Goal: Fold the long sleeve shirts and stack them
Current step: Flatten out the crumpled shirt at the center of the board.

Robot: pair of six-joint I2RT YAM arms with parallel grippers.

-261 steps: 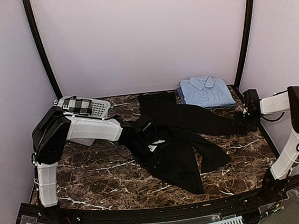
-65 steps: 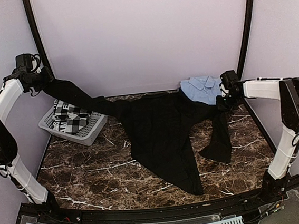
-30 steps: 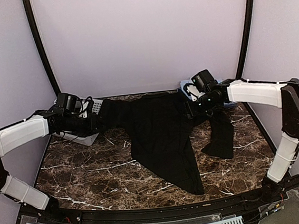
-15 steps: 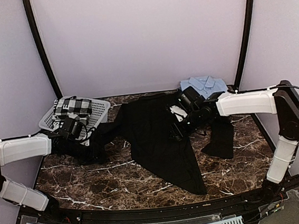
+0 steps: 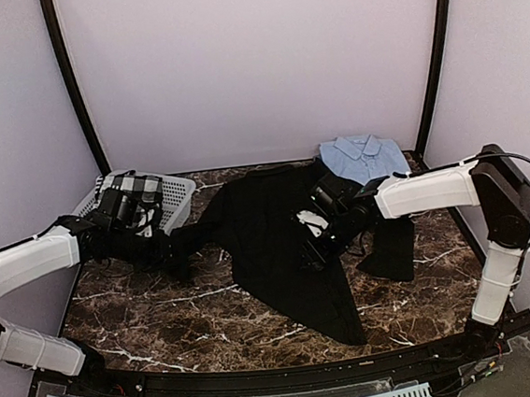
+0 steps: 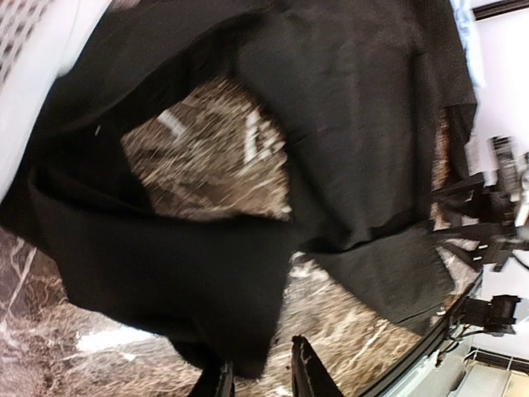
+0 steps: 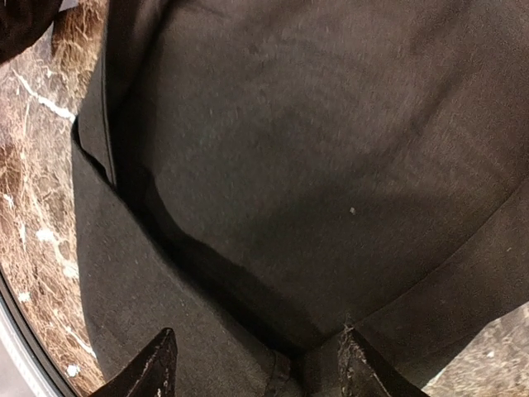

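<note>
Lower middle of the top view, on the brown marble bench (image 5: 163,311): pointed end of the black shirt (image 5: 277,225), lying flat and widening toward the centre of the frame. Right of centre, one sleeve folded down flat on the marble.

Left of centre, left gripper (image 5: 172,252) low at the other sleeve, which is drawn out toward the left edge. In the left wrist view, fingers (image 6: 306,376) parted a little at the bottom of the frame. Corner of black cloth hanging into the gap without filling it, so open.

Centre of the top view, right gripper (image 5: 309,249) down over the body of the shirt. In the right wrist view, fingers (image 7: 157,368) spread wide, open, with black cloth across nearly the whole frame.

Upper left, white basket (image 5: 178,195) with a black-and-white checked cloth (image 5: 137,187) inside.

Upper right, at the far edge of the bench, light blue shirt (image 5: 364,156), folded, collar showing, just beside the black one.
</note>
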